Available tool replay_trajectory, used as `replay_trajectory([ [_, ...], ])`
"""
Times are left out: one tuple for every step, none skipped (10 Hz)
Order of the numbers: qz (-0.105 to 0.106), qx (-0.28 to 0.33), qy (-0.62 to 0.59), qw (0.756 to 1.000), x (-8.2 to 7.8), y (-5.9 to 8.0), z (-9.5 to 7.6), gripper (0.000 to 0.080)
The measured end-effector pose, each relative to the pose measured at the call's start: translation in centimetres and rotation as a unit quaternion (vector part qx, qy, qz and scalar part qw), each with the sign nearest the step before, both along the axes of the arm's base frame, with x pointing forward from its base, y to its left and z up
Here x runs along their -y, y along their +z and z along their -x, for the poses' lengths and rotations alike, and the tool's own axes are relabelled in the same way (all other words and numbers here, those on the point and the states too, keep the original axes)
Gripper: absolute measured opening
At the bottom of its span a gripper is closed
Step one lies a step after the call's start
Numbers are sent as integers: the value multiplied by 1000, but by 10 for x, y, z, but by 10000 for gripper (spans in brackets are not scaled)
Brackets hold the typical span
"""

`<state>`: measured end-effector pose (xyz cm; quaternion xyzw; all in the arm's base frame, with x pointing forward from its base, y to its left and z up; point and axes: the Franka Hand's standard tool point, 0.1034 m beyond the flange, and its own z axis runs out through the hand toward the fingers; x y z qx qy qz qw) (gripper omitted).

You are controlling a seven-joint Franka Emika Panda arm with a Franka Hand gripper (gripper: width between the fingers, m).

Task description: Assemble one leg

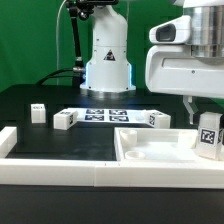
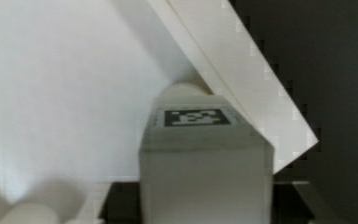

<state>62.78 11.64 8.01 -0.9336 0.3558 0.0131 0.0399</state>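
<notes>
My gripper (image 1: 206, 118) is shut on a leg (image 1: 208, 136), a small white post with a black-and-white tag, held upright over the near right corner of the large white panel (image 1: 150, 152) on the exterior view's right. In the wrist view the leg (image 2: 202, 160) fills the gap between my dark fingers (image 2: 123, 200), its tag facing the camera, with the gripper (image 2: 202, 208) closed on its sides. The panel's flat face (image 2: 69, 90) and raised rim (image 2: 238, 75) lie behind it. I cannot tell whether the leg's lower end touches the panel.
Three more white legs lie on the black table: one (image 1: 38, 113) at the exterior view's left, one (image 1: 65, 120) beside it, one (image 1: 155, 118) behind the panel. The marker board (image 1: 105, 114) lies before the robot base (image 1: 107, 60). A white border wall (image 1: 60, 170) runs along the front.
</notes>
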Motion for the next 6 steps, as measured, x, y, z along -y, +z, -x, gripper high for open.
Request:
replay_trajectory([
  [0,-2,-23,1000,0,0,0,292],
  [0,-6,-65,998,0,0,0,292],
  [0,-8,-95,995,0,0,0,292],
  [0,-11,-122,993,0,0,0,292],
  [0,-14,-165,986,0,-1,1,292],
  [0,-17,-204,979,0,-1,1,292],
])
